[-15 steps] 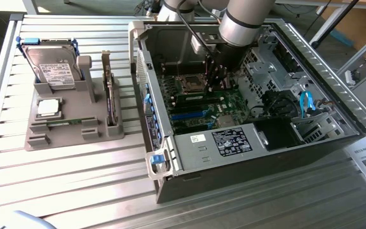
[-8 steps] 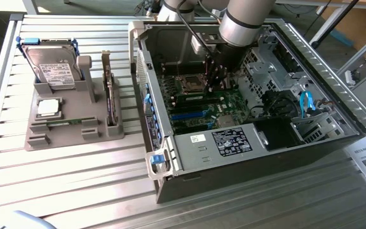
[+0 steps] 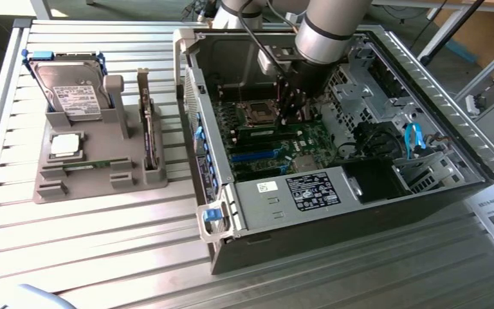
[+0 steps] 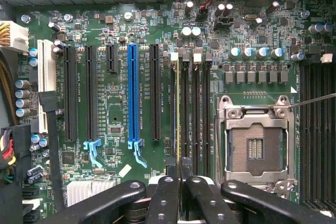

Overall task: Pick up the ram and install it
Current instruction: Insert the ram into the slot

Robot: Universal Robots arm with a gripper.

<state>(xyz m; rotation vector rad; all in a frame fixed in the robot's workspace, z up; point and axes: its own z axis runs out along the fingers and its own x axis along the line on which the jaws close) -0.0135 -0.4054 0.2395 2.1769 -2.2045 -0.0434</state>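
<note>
Ram location: you have the ram inside the open computer case. It shows edge-on as a thin pale-green line running out from the fingertips, over the bank of memory slots.
Tool state: the tool has its fingers pressed almost together, and by the look of it they are pinching one end of the ram's thin edge.
Key relation: the ram's long axis runs parallel to the memory slots. It lies along the slot at the edge of the bank nearest the black expansion slot, with the rest of the bank between it and the processor socket.
Seating: you cannot tell from here whether the ram's lower edge is down in the slot or just above it. The white latch at the far end of that slot sits right by the ram's far tip.
Direction from tool: the ram lies straight ahead of the fingertips and touching them, not off to either side.
Arm pose: in the exterior view your arm comes down steeply from above into the case, with the wrist over the green board near the processor socket.
Surroundings: the grey parts tray sits on the table, well apart from the case toward the exterior view's left.
</note>
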